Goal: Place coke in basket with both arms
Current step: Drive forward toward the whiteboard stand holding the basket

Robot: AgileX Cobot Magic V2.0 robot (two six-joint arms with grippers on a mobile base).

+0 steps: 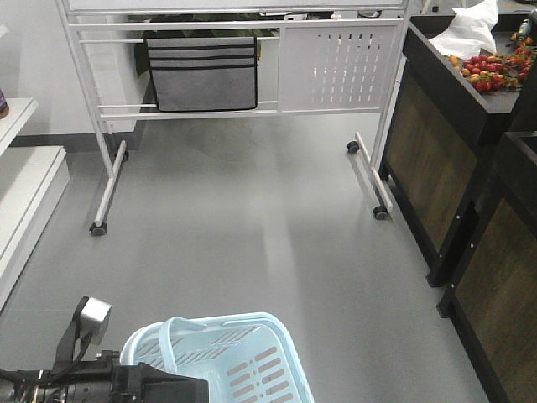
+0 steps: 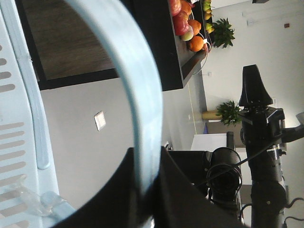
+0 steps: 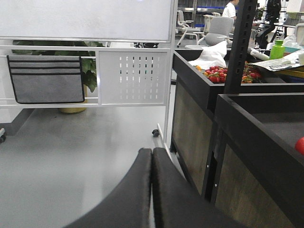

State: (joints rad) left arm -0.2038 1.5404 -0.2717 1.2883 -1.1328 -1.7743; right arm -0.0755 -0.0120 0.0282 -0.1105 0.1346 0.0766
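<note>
Light blue slotted plastic basket [image 1: 289,353] sits at the bottom centre of the front view, over grey floor [image 1: 252,218], beside the black left arm [image 1: 126,388]. Left gripper [image 2: 147,164] is clamped on the basket's pale blue hoop handle [image 2: 137,85], a black finger on each side. Right gripper [image 3: 151,156] has its fingers pressed together, nothing between them, and points nearly level forward near a black wood-panelled display bin [image 3: 256,123]. A small red thing [image 3: 300,145] shows in that bin at the frame edge; cannot tell if it is the coke. White wheeled board stand [image 1: 336,59] with a grey fabric pocket organiser [image 1: 201,75] stands behind.
</note>
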